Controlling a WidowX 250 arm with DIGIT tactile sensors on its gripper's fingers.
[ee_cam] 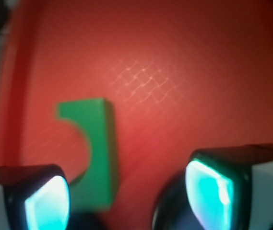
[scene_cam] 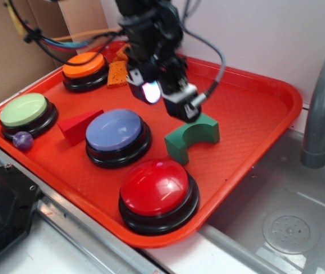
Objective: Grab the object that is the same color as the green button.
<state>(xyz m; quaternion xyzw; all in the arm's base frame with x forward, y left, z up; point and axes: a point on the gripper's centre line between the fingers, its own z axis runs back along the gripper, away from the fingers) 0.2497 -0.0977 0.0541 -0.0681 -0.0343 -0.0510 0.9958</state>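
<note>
The dark green arch block [scene_cam: 192, 137] lies flat on the red tray [scene_cam: 253, 108], right of the lavender-blue button [scene_cam: 116, 134]. In the wrist view the green arch block [ee_cam: 99, 153] sits below and between my fingertips, nearer the left one. My gripper [scene_cam: 165, 97] hovers just above and left of the block, open, with nothing between its glowing pads [ee_cam: 208, 191]. The green button [scene_cam: 24, 111], pale green on a black base, stands at the tray's far left.
An orange button [scene_cam: 85, 68] is at the back left, a red button [scene_cam: 157, 191] at the front. A red wedge [scene_cam: 79, 125] and a purple ball [scene_cam: 22, 140] lie near the green button. An orange sponge-like piece [scene_cam: 117, 73] sits behind. A grey faucet [scene_cam: 322, 103] rises at right.
</note>
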